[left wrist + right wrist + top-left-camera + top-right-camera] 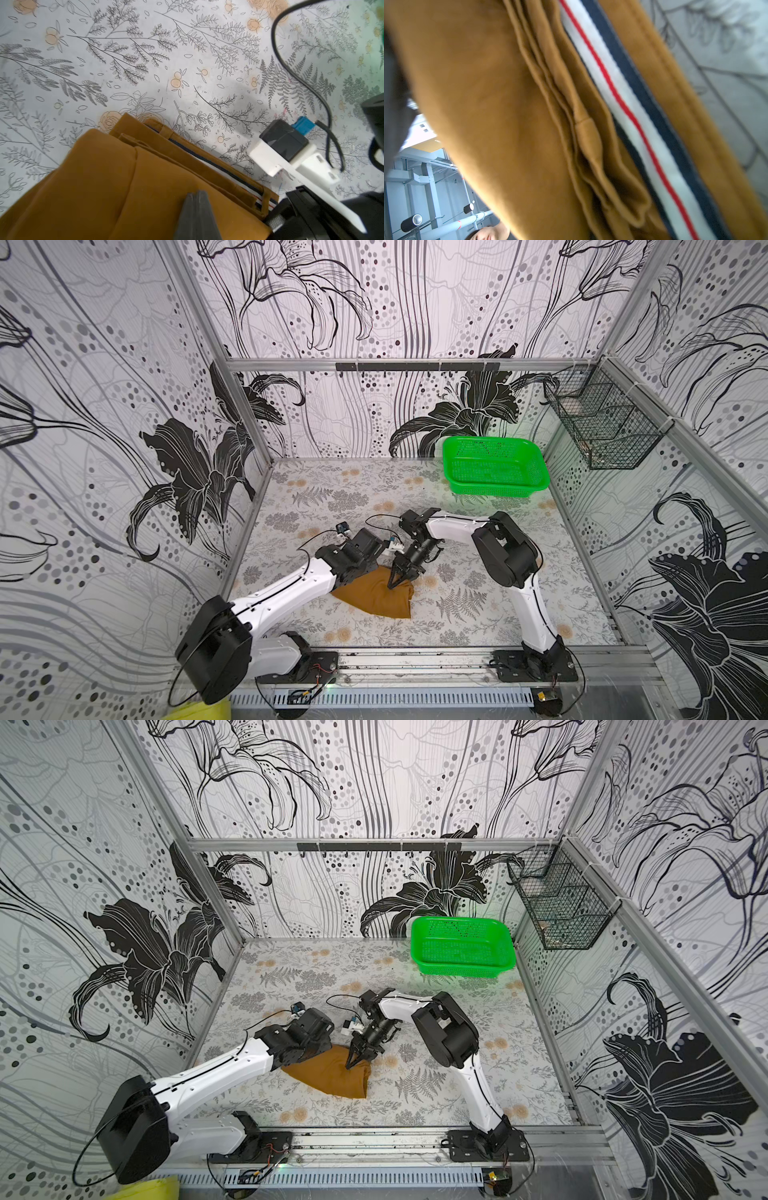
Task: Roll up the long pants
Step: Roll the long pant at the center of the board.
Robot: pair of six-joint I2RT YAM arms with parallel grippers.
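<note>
PANTS: the long pants [376, 593] are a mustard, folded, compact wedge, striped waistband [633, 108] showing, mid-surface toward the front edge | PINCERS: left pincer [197, 199] pressed together atop the cloth; right pincer [392, 583] pinching a fold | SURFACE: pale fern-and-rose print surface [374, 497]; green basket [498, 488] at far right corner | ROOM: lily-patterned walls, wire basket [602, 427] on the right wall

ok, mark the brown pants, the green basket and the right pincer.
mustard-brown cloth pants [374, 599]: in a top view, middle of the folded cloth.
green perforated plastic basket [498, 488]: in a top view, its near wall.
right pincer [392, 582]: in a top view, between its fingertips, at the pants.
</note>
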